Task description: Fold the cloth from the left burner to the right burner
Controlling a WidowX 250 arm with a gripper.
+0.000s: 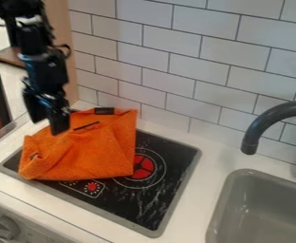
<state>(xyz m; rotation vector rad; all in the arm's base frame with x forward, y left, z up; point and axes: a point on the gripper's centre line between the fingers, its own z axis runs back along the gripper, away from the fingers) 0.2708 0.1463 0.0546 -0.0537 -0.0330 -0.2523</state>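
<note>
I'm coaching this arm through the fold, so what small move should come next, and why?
Probably lower the gripper toward the left part of the orange cloth: it hangs by that side, and the right burner is mostly uncovered.

No readable text, label, number or sign shows anywhere.

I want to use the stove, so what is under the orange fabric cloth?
The cloth covers much of the flat black stovetop and part of the round red burner; anything else beneath is hidden.
</note>
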